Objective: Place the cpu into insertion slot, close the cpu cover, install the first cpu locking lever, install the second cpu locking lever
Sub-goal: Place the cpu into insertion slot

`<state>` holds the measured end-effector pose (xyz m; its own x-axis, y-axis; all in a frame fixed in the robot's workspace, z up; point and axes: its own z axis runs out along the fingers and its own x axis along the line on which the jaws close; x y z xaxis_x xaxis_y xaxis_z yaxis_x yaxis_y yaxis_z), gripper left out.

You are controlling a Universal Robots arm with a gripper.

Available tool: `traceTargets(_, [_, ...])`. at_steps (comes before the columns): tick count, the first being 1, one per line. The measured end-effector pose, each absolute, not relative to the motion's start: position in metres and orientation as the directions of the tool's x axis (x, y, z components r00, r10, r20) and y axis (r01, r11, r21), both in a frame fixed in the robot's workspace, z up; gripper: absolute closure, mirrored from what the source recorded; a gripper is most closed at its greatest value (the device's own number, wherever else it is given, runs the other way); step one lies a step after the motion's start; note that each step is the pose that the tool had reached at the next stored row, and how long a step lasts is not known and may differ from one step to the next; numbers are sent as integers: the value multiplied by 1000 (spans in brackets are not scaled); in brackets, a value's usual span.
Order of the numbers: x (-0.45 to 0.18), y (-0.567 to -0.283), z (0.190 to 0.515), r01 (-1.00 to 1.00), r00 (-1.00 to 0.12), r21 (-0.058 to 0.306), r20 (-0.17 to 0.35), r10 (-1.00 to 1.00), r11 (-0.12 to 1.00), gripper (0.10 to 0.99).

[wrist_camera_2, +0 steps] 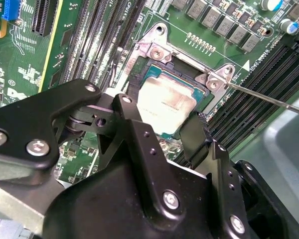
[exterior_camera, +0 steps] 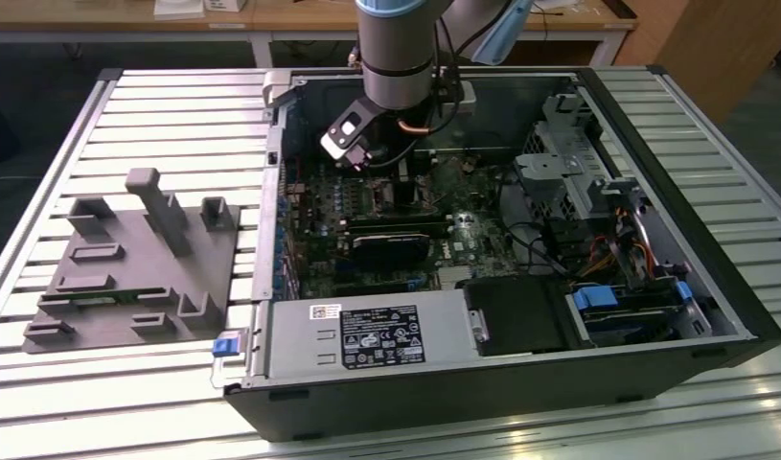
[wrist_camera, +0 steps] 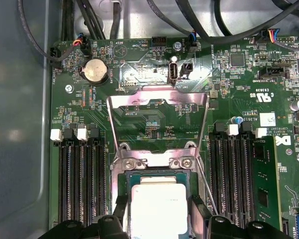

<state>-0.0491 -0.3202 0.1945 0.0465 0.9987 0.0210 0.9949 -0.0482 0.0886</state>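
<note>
The cpu (wrist_camera: 158,204), a square chip with a pale metal top, lies level in the insertion slot (wrist_camera: 157,162), whose silvery rim also appears in the second wrist view (wrist_camera_2: 154,50). My gripper (wrist_camera: 158,215) is right over it. Its black fingers (wrist_camera_2: 125,107) stand open on either side of the cpu (wrist_camera_2: 164,99). The cpu cover (wrist_camera: 159,97) is swung up and back from the socket, its cut-out showing the board behind. A thin locking lever (wrist_camera_2: 269,99) juts out loose beside the socket. In the exterior view the gripper (exterior_camera: 364,158) reaches down into the open computer case.
Long black memory slots (wrist_camera: 79,184) flank the socket on both sides. Cables (wrist_camera: 114,20) run along the case wall beyond the cover. In the case sit a power supply (exterior_camera: 364,335) and drive cages (exterior_camera: 620,307). A grey fixture block (exterior_camera: 134,268) rests on the slatted table.
</note>
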Motion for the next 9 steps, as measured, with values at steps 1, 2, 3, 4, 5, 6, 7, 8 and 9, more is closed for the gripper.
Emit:
traceTargets(1, [-49,-320,195,995,47,88,21,999,-48,486])
traceTargets(2, [-49,-320,195,995,47,88,21,999,-48,486])
traceTargets(3, [-49,-320,195,995,47,88,21,999,-48,486])
traceTargets(4, [-49,-320,196,995,47,88,21,999,-48,486])
traceTargets(5, [-49,-320,198,995,47,89,21,999,-48,486])
traceTargets(6, [-49,-320,199,995,47,89,21,999,-48,486])
traceTargets(7, [-49,-320,200,995,47,89,21,999,-48,486])
traceTargets(8, [-49,-320,202,995,47,89,21,999,-48,486])
traceTargets(9, [-49,-320,203,995,47,89,21,999,-48,486])
